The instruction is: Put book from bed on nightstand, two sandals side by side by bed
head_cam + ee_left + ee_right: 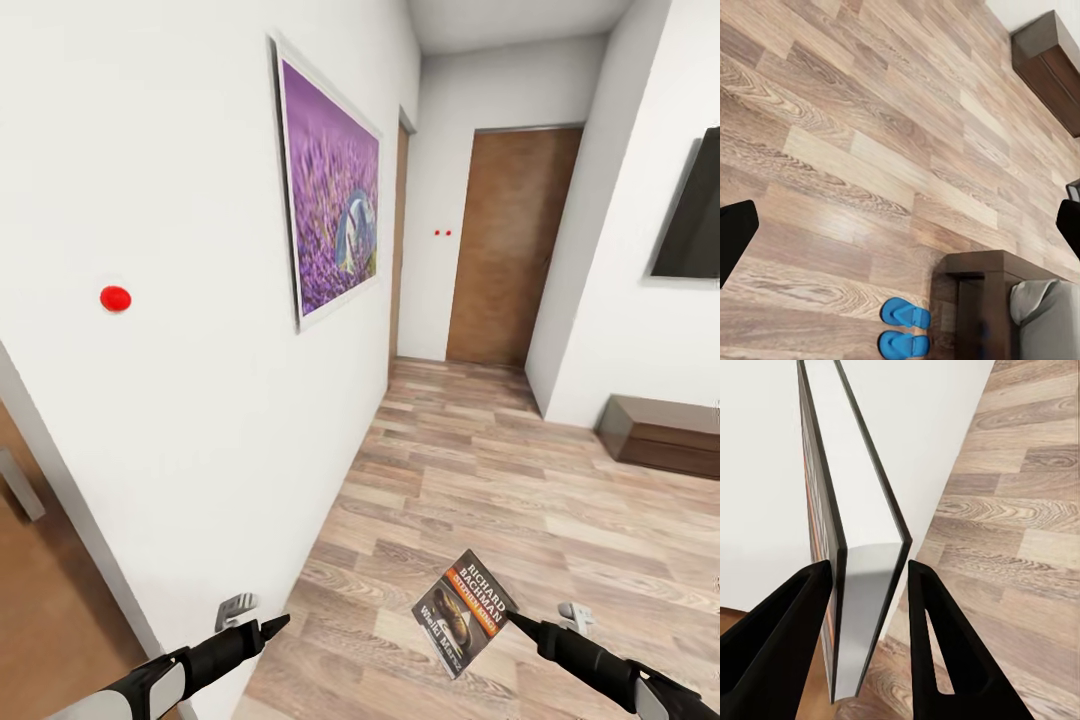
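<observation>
Rolled through a white-walled hallway over a wood-plank floor [470, 470], a purple flower picture [330, 190] hanging on the left wall and a brown door [515, 245] at the far end. Right gripper [512, 617] clamped on the book [463, 610], holding it off the floor, tilted, cover with orange band and white lettering facing up toward the head camera. From the right wrist, the book [862, 585] seen edge-on, pinched between both black fingers [784, 637], pages pale between dark covers. Left gripper [272, 624] held low near the wall, carrying nothing; spread apart in the left wrist view, fingertips [735, 232] at opposite edges of the picture. Below it, the two blue sandals [905, 330] lying side by side on the floor, touching or nearly so, just beside the dark wooden corner of the bed [982, 277], pale mattress visible at that corner. Low dark cabinet [665, 432] against the right wall.
</observation>
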